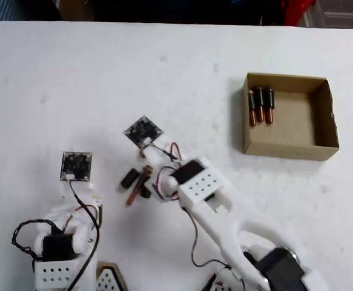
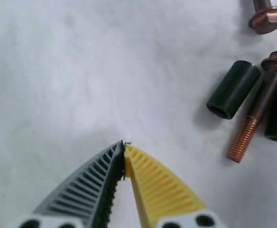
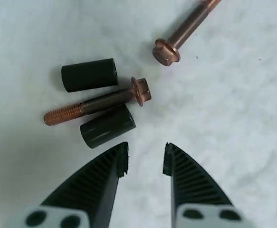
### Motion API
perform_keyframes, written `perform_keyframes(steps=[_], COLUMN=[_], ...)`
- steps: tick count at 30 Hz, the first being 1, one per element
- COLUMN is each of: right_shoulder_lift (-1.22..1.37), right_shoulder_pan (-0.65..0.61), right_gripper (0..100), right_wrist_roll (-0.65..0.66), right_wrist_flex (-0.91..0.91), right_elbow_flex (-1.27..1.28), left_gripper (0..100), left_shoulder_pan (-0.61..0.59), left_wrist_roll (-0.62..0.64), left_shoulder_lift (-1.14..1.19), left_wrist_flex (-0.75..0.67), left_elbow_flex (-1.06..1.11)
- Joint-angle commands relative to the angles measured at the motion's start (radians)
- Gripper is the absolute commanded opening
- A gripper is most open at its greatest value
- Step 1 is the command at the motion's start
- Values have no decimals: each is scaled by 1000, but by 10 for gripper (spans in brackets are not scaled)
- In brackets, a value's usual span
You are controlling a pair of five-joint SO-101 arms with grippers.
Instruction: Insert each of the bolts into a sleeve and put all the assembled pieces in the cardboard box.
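Copper-tone hex-flange bolt [image 3: 98, 103] w/ threaded tip lying between two matte black cylindrical sleeves [image 3: 89, 74] on white table [image 1: 164, 73], second bolt [image 3: 186, 31] near, right gripper [image 3: 145, 159] ribbed black jaws parted just beside them, left gripper [image 2: 124, 147] grey/yellow tips pressed together, empty, three assembled pieces [image 1: 260, 106] in cardboard box [image 1: 288, 148].

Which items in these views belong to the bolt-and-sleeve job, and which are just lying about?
Job things: bolt between the sleeves; second bolt; one sleeve; other sleeve; three assembled pieces; cardboard box.
Just lying about: red object past the far edge of the table.
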Motion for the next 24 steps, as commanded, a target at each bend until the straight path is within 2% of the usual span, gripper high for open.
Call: perform_keyframes(steps=[1, 6, 9, 24], right_shoulder_lift=[47, 131, 173, 294], right_shoulder_pan=[-21, -38, -39, -62], right_gripper=[109, 109, 111, 112], right_wrist_roll=[-80, -157, -265, -605], right_wrist_flex=[-13, 71, 116, 116], right_elbow_flex=[-92, -189, -239, -328], left_gripper=[27, 27, 27, 27], left_shoulder_pan=[-10, -10, -10, -10], left_wrist_roll=[-11, -11, -11, -11], left_shoulder_lift=[-10, -10, -10, -10], left_wrist_flex=[-29, -31, -31, -31], left_elbow_flex=[-3, -3, -3, -3])
